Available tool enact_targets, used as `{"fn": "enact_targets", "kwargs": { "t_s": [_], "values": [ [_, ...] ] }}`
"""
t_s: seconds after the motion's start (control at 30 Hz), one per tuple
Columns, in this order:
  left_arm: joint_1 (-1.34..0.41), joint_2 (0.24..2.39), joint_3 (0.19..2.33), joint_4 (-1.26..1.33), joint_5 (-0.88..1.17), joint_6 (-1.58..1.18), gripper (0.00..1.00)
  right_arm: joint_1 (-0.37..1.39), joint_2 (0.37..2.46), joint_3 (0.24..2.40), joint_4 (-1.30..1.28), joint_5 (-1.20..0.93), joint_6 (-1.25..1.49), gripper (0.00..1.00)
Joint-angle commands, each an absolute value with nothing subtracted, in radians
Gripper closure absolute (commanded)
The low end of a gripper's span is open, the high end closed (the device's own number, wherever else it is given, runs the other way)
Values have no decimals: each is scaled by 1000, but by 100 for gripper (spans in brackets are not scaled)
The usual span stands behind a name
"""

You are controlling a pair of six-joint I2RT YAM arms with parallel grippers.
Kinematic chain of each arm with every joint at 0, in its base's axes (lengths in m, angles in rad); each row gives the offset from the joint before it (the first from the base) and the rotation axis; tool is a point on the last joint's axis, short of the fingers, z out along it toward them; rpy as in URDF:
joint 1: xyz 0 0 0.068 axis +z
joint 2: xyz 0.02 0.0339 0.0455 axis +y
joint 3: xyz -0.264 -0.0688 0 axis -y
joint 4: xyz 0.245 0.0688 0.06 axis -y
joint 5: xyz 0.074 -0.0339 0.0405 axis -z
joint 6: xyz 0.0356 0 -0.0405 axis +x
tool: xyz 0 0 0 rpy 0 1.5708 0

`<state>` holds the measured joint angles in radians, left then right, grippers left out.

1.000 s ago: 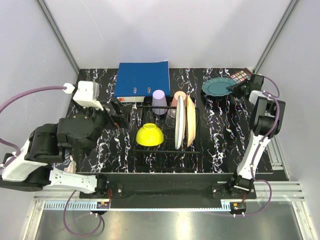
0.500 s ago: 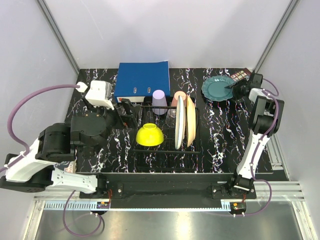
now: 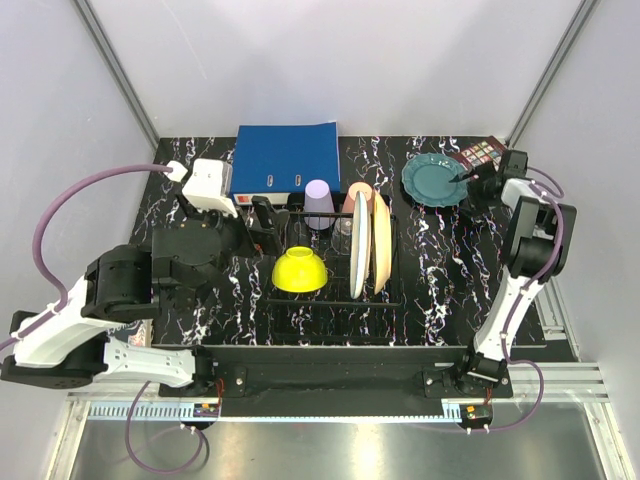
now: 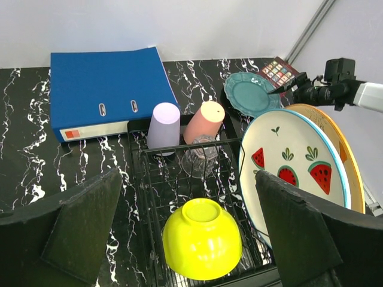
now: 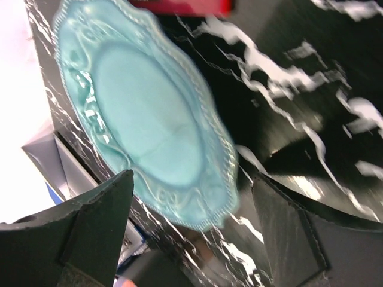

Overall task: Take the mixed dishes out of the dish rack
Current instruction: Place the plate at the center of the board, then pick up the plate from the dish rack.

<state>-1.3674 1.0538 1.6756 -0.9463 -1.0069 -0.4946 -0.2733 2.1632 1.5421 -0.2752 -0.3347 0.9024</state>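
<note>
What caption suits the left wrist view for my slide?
Open left claw facing black wire dish rack holding round yellow bowl and white watermelon-print plate.

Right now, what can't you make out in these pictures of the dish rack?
Peach plate: left wrist view, all but its rim hidden behind the watermelon plate.
Clear glass: top view, too small to tell its pose.
Teal plate: right wrist view, blurred; contact with the right hand unclear.

On my overhead feed, the black wire dish rack (image 3: 310, 300) holds an upturned yellow bowl (image 3: 298, 268), an inverted lilac plastic cup (image 3: 319, 203), an inverted salmon-pink plastic cup (image 3: 357, 196), a clear glass (image 4: 200, 156), and an upright white watermelon-print plate (image 4: 293, 170) and peach plate (image 3: 382, 240). The scalloped teal plate (image 3: 434, 180) lies flat outside it, far right.
</note>
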Motion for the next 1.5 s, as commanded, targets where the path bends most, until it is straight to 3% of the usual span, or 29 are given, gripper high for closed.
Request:
{"fn": "enact_targets", "kwargs": {
  "t_s": [0.0, 0.17, 0.33, 0.37, 0.5, 0.7, 1.0, 1.13, 1.23, 1.33, 1.47],
  "values": [
    [-1342, 1048, 1663, -891, -953, -483, 1, -299, 2040, 1474, -333, -295, 881, 12],
    [-1316, 1055, 1654, -891, -943, -485, 1, -322, 1906, 1352, -344, -235, 887, 12],
    [-1253, 1063, 1666, -841, -866, -443, 1, -276, 1579, 1236, -349, -108, 928, 15],
    [-1238, 1063, 1663, -815, -738, -410, 1, -252, 1542, 1276, -386, -63, 928, 18],
    [-1206, 1123, 1698, -778, -571, -327, 1, -105, 1329, 1301, -437, 110, 939, 23],
    [-1146, 1157, 1701, -723, -427, -474, 1, 43, 1174, 1429, -484, 17, 756, 11],
    [-1173, 1265, 1761, -752, -356, -480, 1, 143, 1043, 1612, -791, -34, 523, 11],
    [-1232, 1339, 1848, -774, -422, -449, 5, 156, 973, 1568, -847, -32, 515, 11],
    [-1239, 1393, 1911, -819, -457, -463, 15, 160, 931, 1500, -847, -38, 526, 12],
    [-1243, 1399, 1910, -840, -483, -491, 23, 166, 905, 1459, -844, -40, 532, 12],
    [-1244, 1364, 1850, -847, -515, -531, 27, 184, 890, 1437, -838, -31, 525, 12]
  ]
}}
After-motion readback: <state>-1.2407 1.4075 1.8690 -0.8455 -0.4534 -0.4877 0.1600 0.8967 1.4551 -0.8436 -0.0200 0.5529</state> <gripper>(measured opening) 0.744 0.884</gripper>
